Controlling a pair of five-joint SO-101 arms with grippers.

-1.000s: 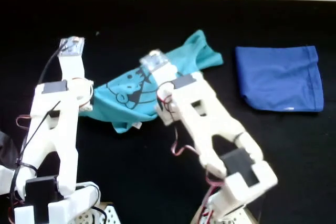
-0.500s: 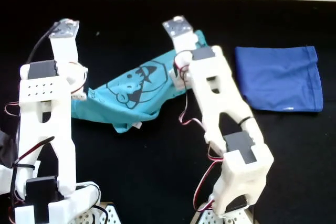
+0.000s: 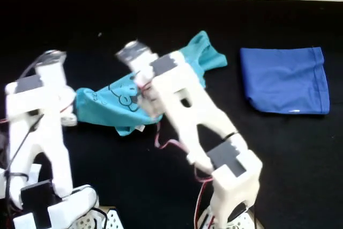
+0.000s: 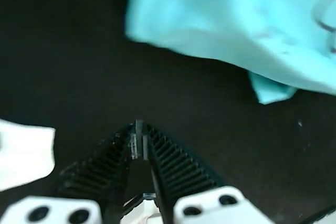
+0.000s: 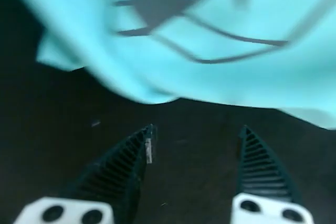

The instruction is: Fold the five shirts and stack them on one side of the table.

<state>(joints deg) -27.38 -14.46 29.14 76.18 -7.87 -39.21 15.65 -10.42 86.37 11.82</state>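
— Where's the teal shirt (image 3: 115, 108)?
— Crumpled on the middle of the tabletop (image 3: 134, 181), with one sleeve trailing toward the far edge. The blue shirt (image 3: 286, 79) lies folded, well apart at the right side.
— And the arms?
— The left arm (image 3: 37, 116) stands bent at the shirt's left end. The right arm (image 3: 187, 111) leans diagonally across its printed middle.
— Their grips?
— The left wrist view has the left fingers (image 4: 173, 166) pressed together on nothing, over bare black surface just short of the shirt's edge. The right wrist view has the right fingers (image 5: 121, 166) spread wide and empty, near the print.
— Room to work?
— Open black surface on the near and far sides of the shirt.
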